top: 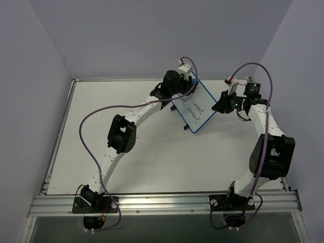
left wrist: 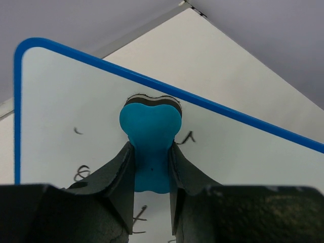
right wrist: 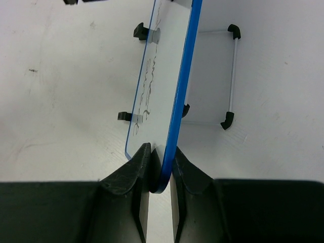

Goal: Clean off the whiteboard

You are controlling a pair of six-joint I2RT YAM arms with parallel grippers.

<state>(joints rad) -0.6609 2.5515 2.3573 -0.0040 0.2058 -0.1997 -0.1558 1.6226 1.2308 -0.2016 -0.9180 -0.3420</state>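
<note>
The whiteboard (top: 195,107), white with a blue frame and black handwriting, stands tilted at the back middle of the table. My left gripper (top: 181,83) is shut on the blue bone-shaped eraser (left wrist: 150,139), whose dark felt end presses on the board (left wrist: 66,96) near its top edge, with writing beside it. My right gripper (top: 218,105) is shut on the board's edge (right wrist: 174,116); the fingers (right wrist: 132,172) pinch the blue frame from both sides. The board's wire stand with black feet (right wrist: 228,120) shows behind it.
The white table (top: 101,131) has metal rails at its left and near edges (top: 162,201). Purple-grey walls close in at the back and both sides. Purple cables loop over both arms.
</note>
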